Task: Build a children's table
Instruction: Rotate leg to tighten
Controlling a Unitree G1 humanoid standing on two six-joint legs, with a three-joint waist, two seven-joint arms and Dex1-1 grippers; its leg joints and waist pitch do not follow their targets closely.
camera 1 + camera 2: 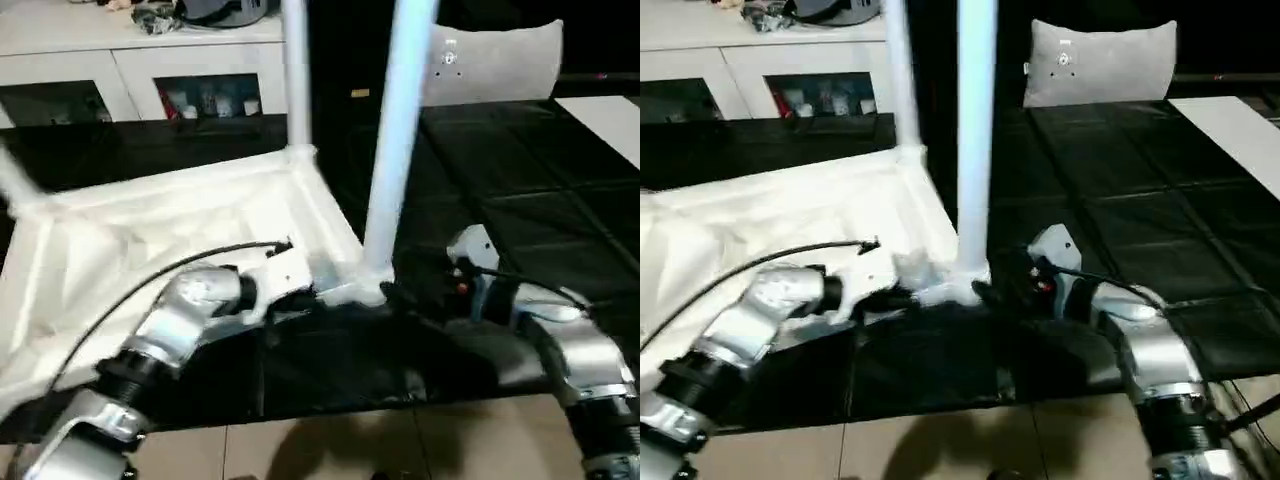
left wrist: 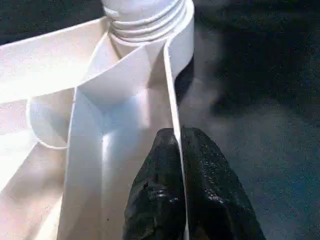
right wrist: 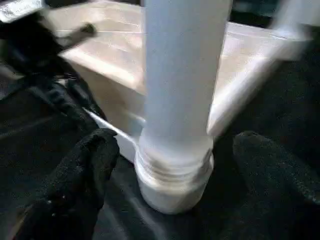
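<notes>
Near leg (image 1: 398, 140) blocks corner, black work surface (image 1: 520, 190) open rightward

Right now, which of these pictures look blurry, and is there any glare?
Left eye view: the near leg is smeared, and the table top's underside glares white. Right wrist view: soft, with that leg's threaded base and the black fingers fuzzy. Left wrist view: sharpest, fingers crisp on the rim.

A furnished room set up as a robot test space, home-like in its fittings: along the far wall stands a white cabinet (image 1: 130, 75) with glass doors, small items on its shelves and clutter on top. A grey cushion (image 1: 1100, 62) lies far right on the large black-covered work surface (image 1: 520, 190), over pale floor tiles (image 1: 400, 445)
</notes>
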